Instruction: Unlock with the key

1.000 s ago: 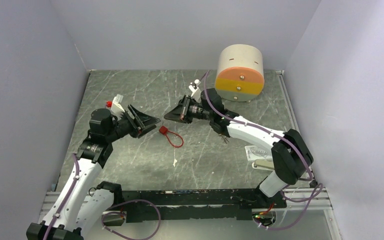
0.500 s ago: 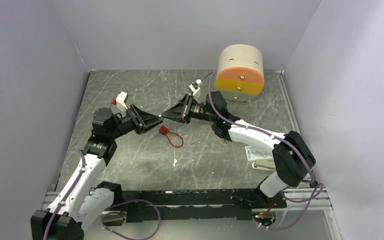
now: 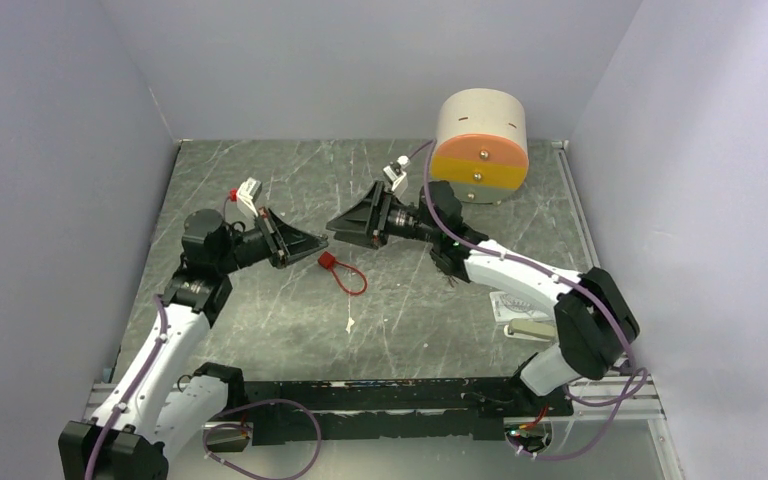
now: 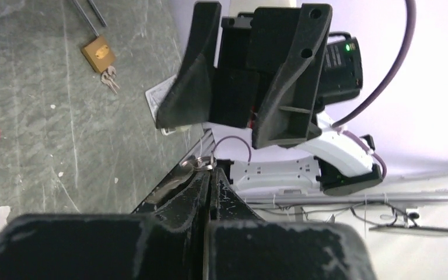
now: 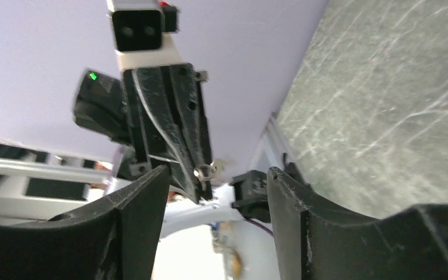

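Desk (image 3: pixel 260 320) from above: left end effector (image 3: pixel 316 240) and right end effector (image 3: pixel 335 227) point at each other, tips close, above a red loop (image 3: pixel 345 273). Left wrist view: jaws pressed together on a key ring (image 4: pixel 201 164); a brass padlock (image 4: pixel 98 53) lies on the desk well beyond, loose keys (image 4: pixel 109 79) just beside it. Right wrist view: jaws spread wide and empty, the key ring pinched at the left tips opposite.

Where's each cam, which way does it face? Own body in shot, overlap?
Top external: above and behind, looking down at the table; left arm and right arm show.
Left wrist: looks along its shut fingers at the open right gripper, brass padlock beyond.
Right wrist: looks between its open fingers at the left gripper.
Shared: both wrist views show the key ring the left gripper holds.
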You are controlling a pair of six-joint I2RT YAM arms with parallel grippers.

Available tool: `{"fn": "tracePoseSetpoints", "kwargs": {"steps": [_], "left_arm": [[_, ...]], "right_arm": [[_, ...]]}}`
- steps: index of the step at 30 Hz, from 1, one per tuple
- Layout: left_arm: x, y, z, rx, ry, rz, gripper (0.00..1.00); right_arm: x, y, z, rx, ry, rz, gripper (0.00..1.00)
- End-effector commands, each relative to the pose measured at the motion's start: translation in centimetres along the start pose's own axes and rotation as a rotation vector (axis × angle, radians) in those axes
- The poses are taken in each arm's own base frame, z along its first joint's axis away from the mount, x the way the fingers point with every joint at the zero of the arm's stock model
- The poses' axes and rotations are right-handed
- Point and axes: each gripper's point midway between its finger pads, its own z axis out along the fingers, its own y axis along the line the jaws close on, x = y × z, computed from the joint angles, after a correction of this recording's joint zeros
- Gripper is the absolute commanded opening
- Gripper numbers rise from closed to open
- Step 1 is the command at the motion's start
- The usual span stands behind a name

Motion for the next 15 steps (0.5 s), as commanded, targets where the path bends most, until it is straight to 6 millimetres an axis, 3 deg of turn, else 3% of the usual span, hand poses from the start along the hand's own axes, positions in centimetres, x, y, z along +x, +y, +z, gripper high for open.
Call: {"fn": "tracePoseSetpoints", "kwargs": {"steps": [1, 4, 6, 8, 12, 15], "left_arm": [[1.3, -2.1, -1.0, 0.022, 0.154, 0.275, 0.03], [3.2, -2.4, -2.5, 0.033, 0.322, 0.428, 0.02], [3.8, -3.1, -3.9, 0.011, 0.412, 0.564, 0.03], [4.2, -3.4, -4.7, 0.005, 0.483, 0.586, 0.03], [4.3, -4.3, -4.3, 0.072, 0.521, 0.617, 0.03], [4.1, -4.2, -4.1, 0.072, 0.537, 0.624, 0.02]], "right_arm": [[-0.7, 3.7, -2.3, -0.06, 0.011, -0.35, 0.68], [1.0, 5.0, -3.0, -0.093, 0.114, -0.573, 0.68], [2.1, 5.6, -2.9, -0.105, 0.173, -0.645, 0.68], [2.5, 6.2, -2.8, -0.115, 0.201, -0.68, 0.68], [3.4, 7.8, -2.6, -0.193, 0.233, -0.719, 0.67], [3.5, 8.0, -2.3, -0.2, 0.233, -0.729, 0.64]]}}
